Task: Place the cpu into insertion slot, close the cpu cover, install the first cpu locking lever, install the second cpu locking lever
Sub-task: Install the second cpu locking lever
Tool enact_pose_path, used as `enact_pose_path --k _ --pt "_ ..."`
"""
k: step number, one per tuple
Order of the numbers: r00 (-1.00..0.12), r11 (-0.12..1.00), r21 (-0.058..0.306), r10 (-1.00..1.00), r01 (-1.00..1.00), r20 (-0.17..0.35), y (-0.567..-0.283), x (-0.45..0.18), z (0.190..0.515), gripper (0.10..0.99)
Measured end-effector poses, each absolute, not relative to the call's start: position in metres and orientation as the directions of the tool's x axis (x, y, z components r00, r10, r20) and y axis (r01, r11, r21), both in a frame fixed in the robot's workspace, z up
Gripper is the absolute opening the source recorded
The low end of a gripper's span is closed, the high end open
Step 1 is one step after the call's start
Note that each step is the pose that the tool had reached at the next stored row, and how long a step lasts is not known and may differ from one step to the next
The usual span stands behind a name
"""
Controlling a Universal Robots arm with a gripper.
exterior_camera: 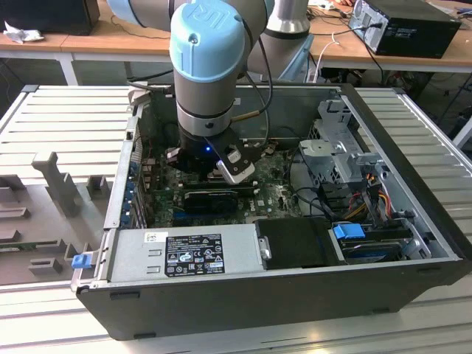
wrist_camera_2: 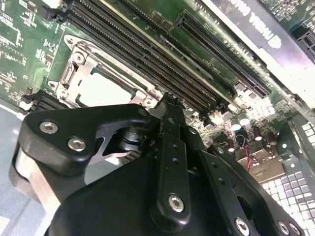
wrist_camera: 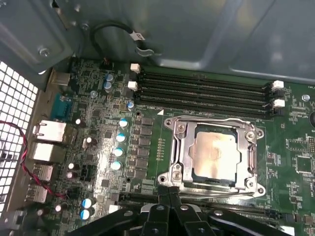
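The cpu (wrist_camera: 214,150) lies flat in the insertion slot (wrist_camera: 256,186), its pale silver top showing through the window of the cpu cover (wrist_camera: 183,147). The silvery cover frame lies down around the chip. In the second wrist view the cpu (wrist_camera_2: 101,88) and the cpu cover (wrist_camera_2: 74,73) sit just beyond my gripper's fingertip. My gripper (wrist_camera: 170,191) hovers at the socket's edge, shut, with nothing between its fingers (wrist_camera_2: 170,113). In the exterior view the arm (exterior_camera: 209,140) reaches down into the open computer case over the green board.
Long black memory slots (wrist_camera: 206,93) run beside the socket. Blue-topped capacitors (wrist_camera: 120,137) and rear ports (wrist_camera: 49,130) stand on the other side. A long black card (exterior_camera: 210,199), the power supply (exterior_camera: 184,251) and a drive cage (exterior_camera: 339,155) crowd the case.
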State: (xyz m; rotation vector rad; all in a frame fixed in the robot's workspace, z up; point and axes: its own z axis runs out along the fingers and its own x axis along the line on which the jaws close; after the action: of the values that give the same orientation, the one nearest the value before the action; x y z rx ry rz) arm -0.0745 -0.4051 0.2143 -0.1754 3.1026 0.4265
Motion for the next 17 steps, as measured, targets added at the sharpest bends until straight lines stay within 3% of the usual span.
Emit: enact_pose_path --k 8,17 --pt "-0.994 0.954 0.277 -0.109 -0.111 -0.021 -0.404 -0.076 0.201 0.106" --pt "-0.994 0.939 0.327 -0.108 -0.111 -0.027 -0.399 -0.076 0.194 0.106"
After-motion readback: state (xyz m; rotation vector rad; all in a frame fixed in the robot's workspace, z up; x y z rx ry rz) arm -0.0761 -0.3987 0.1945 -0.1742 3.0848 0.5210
